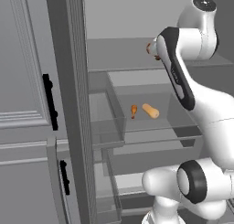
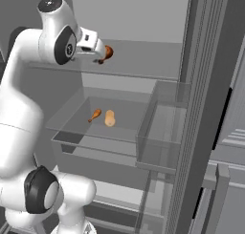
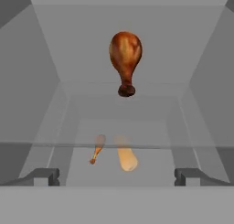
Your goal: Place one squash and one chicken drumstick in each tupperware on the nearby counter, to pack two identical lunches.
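A large dark red-brown chicken drumstick [image 3: 125, 54] lies on the upper glass shelf [image 2: 143, 61] of the open fridge, bone end toward me. My gripper [image 3: 117, 176] hovers just in front of it, open, with nothing between its fingers; from the right base view the gripper [image 2: 98, 50] sits close to the drumstick [image 2: 108, 52]. Below, in a clear drawer [image 2: 95, 143], a small orange drumstick [image 2: 95, 115] lies beside an elongated tan squash [image 2: 110, 118]; both show through the shelf as drumstick [image 3: 97, 147] and squash [image 3: 125, 155]. The tupperware and the counter are out of view.
The fridge's side wall and grey panelled door [image 1: 27, 81] with black handles [image 1: 50, 102] stand at the left of the left base view and at the right of the right base view [image 2: 225, 132]. More clear drawers [image 1: 132, 182] sit below.
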